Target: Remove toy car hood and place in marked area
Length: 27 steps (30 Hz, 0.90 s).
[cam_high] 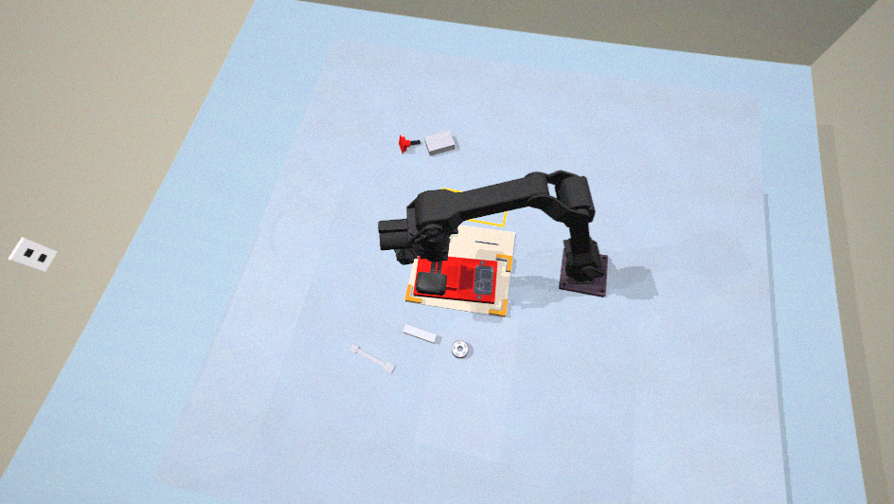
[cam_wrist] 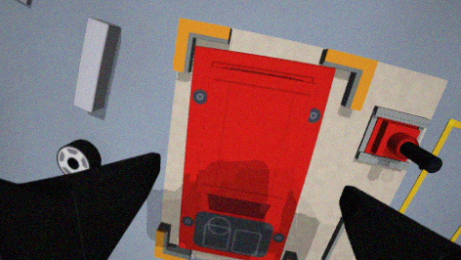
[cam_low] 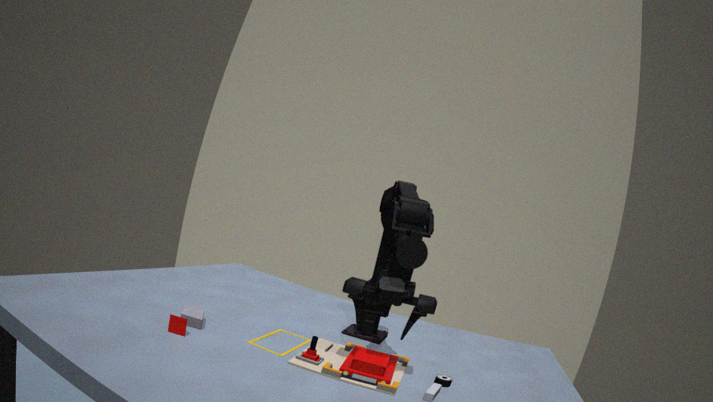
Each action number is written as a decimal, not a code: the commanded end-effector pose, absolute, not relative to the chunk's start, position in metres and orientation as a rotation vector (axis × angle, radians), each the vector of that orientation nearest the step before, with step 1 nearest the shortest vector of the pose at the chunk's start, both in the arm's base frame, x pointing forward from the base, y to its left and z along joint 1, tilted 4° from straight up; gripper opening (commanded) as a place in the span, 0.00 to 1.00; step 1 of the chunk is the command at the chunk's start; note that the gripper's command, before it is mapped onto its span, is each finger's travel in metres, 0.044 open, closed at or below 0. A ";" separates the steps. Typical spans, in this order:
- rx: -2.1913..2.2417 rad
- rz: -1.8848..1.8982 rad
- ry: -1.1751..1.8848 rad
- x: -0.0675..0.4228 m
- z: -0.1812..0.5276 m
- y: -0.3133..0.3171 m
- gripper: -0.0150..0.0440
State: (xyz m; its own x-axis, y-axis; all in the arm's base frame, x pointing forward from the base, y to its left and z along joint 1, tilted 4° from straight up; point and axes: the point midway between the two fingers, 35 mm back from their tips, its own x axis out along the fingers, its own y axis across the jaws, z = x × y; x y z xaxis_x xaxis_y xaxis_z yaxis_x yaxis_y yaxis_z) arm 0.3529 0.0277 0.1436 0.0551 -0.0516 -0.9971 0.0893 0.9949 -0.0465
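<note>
Pale blue table top (cam_high: 626,406), beige walls behind, white wall socket (cam_high: 32,254) far off at 9 o'clock in the top view.

Around the cream board (cam_high: 485,241) in that view: yellow-outlined marked area (cam_high: 488,222) touching its 12 o'clock edge, partly roofed by the black arm (cam_high: 488,197); red plunger-shaped piece (cam_high: 406,144) and grey block (cam_high: 439,142) further out toward 11 o'clock, just beside each other; white bar (cam_high: 419,333), small wheel (cam_high: 460,349) and thin white rod (cam_high: 372,358) out at 6 to 7 o'clock, well apart from the board. Arm base plate (cam_high: 599,293) at 3 o'clock, near the board.

On the board: red toy car (cam_high: 466,279) framed by orange corner brackets (cam_wrist: 202,31), with a red block carrying a black handle (cam_wrist: 420,156) at the board's 11 o'clock corner, close to the marked area.

Gripper (cam_wrist: 250,178) above the car, spread almost fully wide, holding nothing and touching nothing. Fingertips to either side of the car's width in the wrist view.

Hood (cam_wrist: 259,112) seated on the car at its front end, flat red panel with small round fasteners at the corners.

Hidden or cut off: front of the car and the handle block under the wrist in the top view; car's rear end and both fingers cropped by the wrist frame; one finger alone showing plainly in the exterior view, height above the car hard to judge.

Wide open table on every side of the board; nearest table edge at the exterior view's lower left, well apart.
</note>
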 end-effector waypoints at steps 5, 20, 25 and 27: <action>0.030 -0.113 1.516 0.353 0.137 0.027 1.00; 0.030 -0.113 1.516 0.354 0.128 0.027 1.00; 0.030 -0.113 1.516 0.354 0.125 0.027 1.00; 0.030 -0.113 1.516 0.354 0.123 0.026 1.00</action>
